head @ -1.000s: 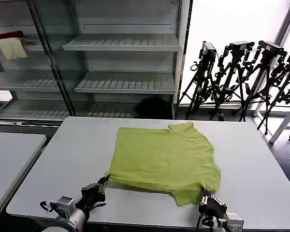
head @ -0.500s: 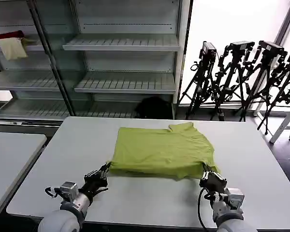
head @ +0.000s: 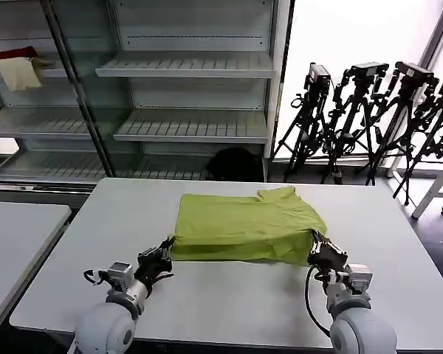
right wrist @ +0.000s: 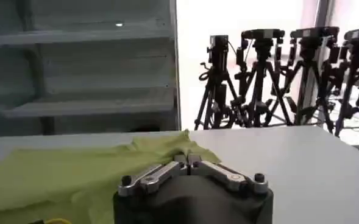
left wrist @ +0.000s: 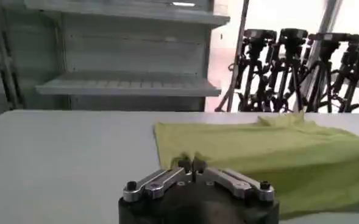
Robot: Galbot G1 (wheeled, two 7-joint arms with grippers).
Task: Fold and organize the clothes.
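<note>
Here the lime-green T-shirt [head: 247, 227] lies folded across the grey table [head: 229, 302]; the left gripper [head: 166, 251] pinches its near-left corner, the right gripper [head: 317, 247] its near-right corner, both clamped tight.

Left gripper [head: 167, 250]: lower left of frame, arm reaching up-frame, jaws pinched closed. Right gripper [head: 317, 240]: lower right of frame, arm likewise extended, jaws pinched closed.
</note>
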